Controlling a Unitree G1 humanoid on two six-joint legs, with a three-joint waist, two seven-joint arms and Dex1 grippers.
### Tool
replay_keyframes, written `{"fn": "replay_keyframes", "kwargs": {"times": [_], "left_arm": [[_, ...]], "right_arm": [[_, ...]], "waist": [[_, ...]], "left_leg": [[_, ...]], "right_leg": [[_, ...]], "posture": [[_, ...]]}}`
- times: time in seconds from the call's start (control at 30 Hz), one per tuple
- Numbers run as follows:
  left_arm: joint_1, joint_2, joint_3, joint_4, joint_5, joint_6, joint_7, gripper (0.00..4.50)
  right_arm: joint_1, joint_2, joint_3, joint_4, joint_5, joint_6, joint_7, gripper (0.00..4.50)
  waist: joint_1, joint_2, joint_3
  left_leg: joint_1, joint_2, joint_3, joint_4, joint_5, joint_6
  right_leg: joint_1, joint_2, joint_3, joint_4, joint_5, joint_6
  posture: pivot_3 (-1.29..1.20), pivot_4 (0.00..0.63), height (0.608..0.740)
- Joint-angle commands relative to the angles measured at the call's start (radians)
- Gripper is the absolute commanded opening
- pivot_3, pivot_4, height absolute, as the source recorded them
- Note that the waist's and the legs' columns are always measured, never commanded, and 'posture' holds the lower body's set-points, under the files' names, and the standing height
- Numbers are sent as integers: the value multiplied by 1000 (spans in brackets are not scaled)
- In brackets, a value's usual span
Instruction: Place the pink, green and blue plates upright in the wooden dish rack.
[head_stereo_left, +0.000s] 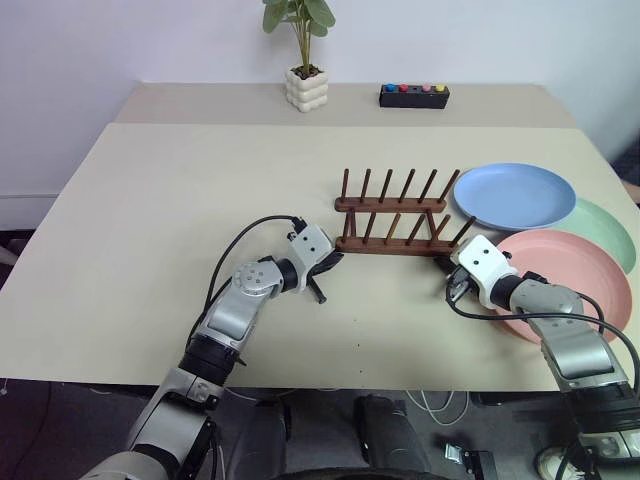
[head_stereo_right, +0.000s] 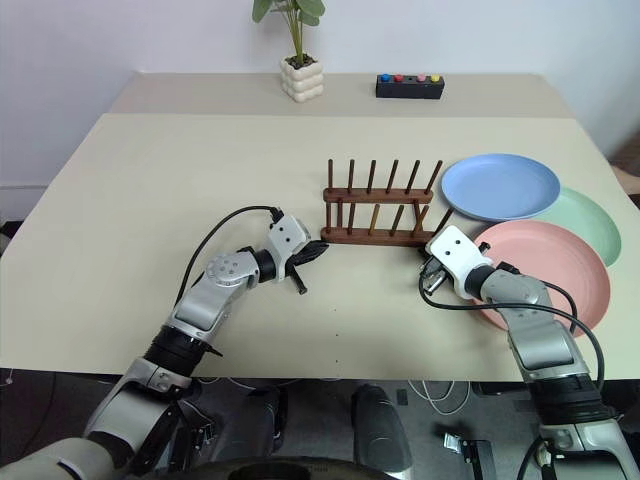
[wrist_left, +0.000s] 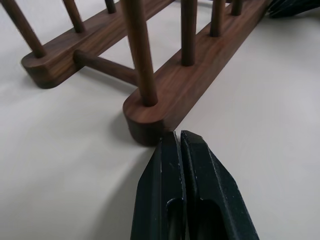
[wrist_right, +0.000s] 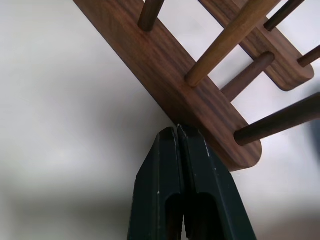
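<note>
While the wooden dish rack (head_stereo_left: 392, 213) stands empty, both claws are closed, holding nothing; left gripper (wrist_left: 179, 136) touches its left end. Right gripper (wrist_right: 177, 129) touches its right end; plates lie beyond.

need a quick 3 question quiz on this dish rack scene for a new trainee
1. True or false: a plate already stands upright in the wooden dish rack.
2. Which plate lies on top of the stack beside the rack? A) pink plate B) green plate C) blue plate
3. Fill in: the fingers of both the left end effector and the right end effector are ____, tips at the rack's near rail, one at each end.

Key
1. False: the rack's pegs hold nothing.
2. C: the blue plate overlaps the green one, and the pink also lies over the green.
3. Shut, with nothing held.
</note>
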Motion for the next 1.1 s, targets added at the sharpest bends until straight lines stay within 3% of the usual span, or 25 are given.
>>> {"fn": "replay_keyframes", "kwargs": {"times": [0.03,0.47,0.57,0.67,0.77,1.0,1.1], "left_arm": [[-17,-4,17,14,10,-24,22,77],[-35,-14,5,35,0,-38,15,77],[8,6,-4,-44,-44,-32,-62,77],[53,33,-2,-128,-97,-20,-144,77],[79,50,6,-182,-151,-6,-210,0],[88,72,-23,-218,-210,-8,-333,0],[75,62,-34,-210,-233,-7,-381,0]], "right_arm": [[-30,16,0,28,-17,-30,-15,61],[-55,24,-11,24,-22,-57,0,61],[-11,-26,-73,-126,54,-64,77,61],[76,-129,-207,-316,219,90,212,61],[207,-216,-354,-418,294,221,277,875],[411,-231,-580,-554,350,372,285,4263],[520,-182,-613,-633,341,433,236,4390]], "waist": [[0,0,0],[-1,0,0],[-1,0,0],[2,5,1],[7,3,1],[2,3,0],[5,2,0]], "left_leg": [[0,0,0,0,0,0],[0,0,0,0,0,0],[0,0,0,-1,0,0],[-5,0,0,-2,0,0],[-6,0,-1,-1,0,0],[-4,0,0,0,0,0],[-4,0,-1,0,0,0]], "right_leg": [[0,0,0,0,0,0],[0,0,0,0,1,3],[0,0,0,0,1,3],[-4,-1,0,0,1,5],[-4,-1,-1,-1,1,5],[-2,-1,-1,-1,-1,-1],[-3,0,-1,-2,-1,-1]], "posture": [[0,150,730],[0,150,730],[0,150,730],[0,150,730],[0,150,730],[0,150,730],[0,150,730]]}}
